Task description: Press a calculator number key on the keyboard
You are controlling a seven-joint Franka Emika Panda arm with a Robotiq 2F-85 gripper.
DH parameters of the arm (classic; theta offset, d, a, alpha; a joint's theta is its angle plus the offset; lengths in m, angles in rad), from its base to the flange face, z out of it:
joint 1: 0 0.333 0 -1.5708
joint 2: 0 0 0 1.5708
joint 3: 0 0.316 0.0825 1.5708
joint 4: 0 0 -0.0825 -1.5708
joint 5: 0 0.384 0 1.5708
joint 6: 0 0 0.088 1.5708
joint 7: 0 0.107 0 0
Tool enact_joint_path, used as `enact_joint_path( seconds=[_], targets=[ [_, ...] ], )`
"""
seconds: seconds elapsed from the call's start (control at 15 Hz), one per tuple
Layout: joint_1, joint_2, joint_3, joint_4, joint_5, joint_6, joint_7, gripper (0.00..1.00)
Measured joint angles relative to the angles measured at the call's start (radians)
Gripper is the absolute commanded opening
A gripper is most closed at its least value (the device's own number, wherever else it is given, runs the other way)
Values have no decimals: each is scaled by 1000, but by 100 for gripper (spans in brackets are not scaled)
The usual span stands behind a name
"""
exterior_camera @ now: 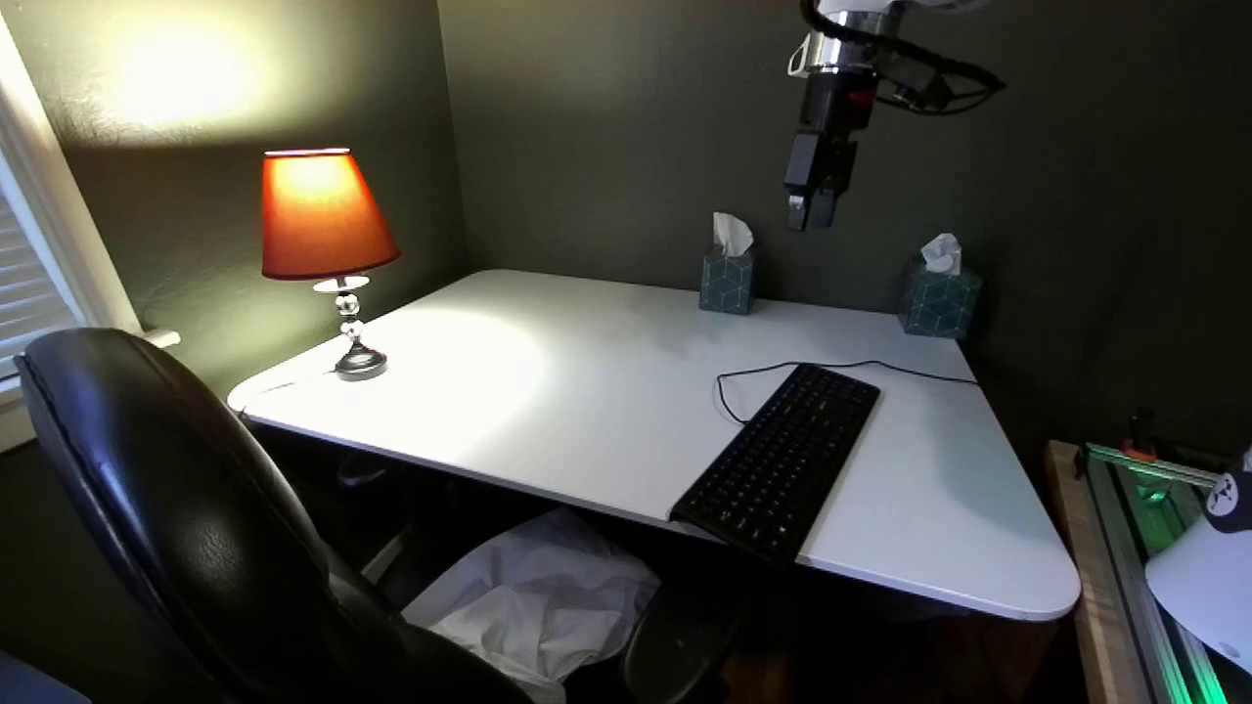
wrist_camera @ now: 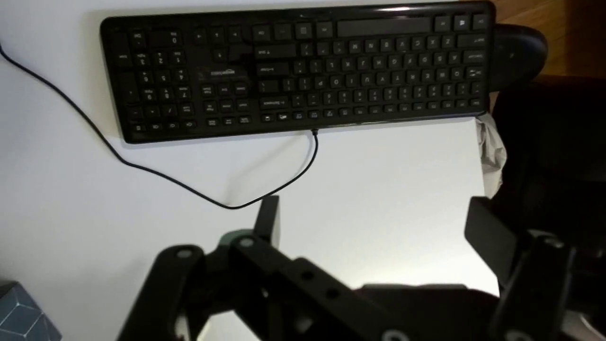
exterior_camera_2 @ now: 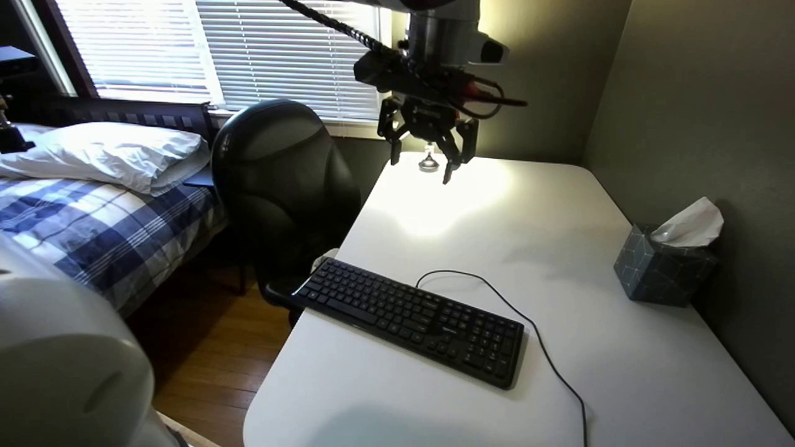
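Farthest left of the pincer [wrist_camera: 374, 208] in the wrist view, level with its base, shows the corner of a patterned box [wrist_camera: 26, 312]; the cable [wrist_camera: 180, 181] comes next, curving over the desk [wrist_camera: 388, 175] ahead and left of the pincer; it is thin and looks limp, so a low sweep could snag it; ahead and left, too, are the number keys [wrist_camera: 162, 76] — the place to aim for; they want, I judge, a straight push with one fingertip rather than any hold, and should yield a little and spring back. The keyboard [wrist_camera: 298, 76] lies flat on the desk, ahead of and below the pincer; it looks light, stiff and hard, with a smooth rim, so a slanting push would likely make it skid; a heavy jab might harm a key; were a hold wanted, its right end in this view juts past the desk's edge and could be pinched top and underside. The pincer itself stands wide, fingers [wrist_camera: 268, 220] well apart with nothing between; in both exterior views it hangs high, touching neither desk nor keyboard; narrowing it first would make a neater prod, I think. Ahead and right of the pincer, beyond the desk's edge, shows a pale bag or cloth [wrist_camera: 492, 151] — I cannot tell which.
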Motion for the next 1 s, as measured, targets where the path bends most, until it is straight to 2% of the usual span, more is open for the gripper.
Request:
enact_joint_path(
  seconds=[0.4,1.0],
  targets=[
    [-28,103,-1,-24,-43,105,-3,100],
    [-78,259,-19,-11,-46,118,-3,100]
  ],
)
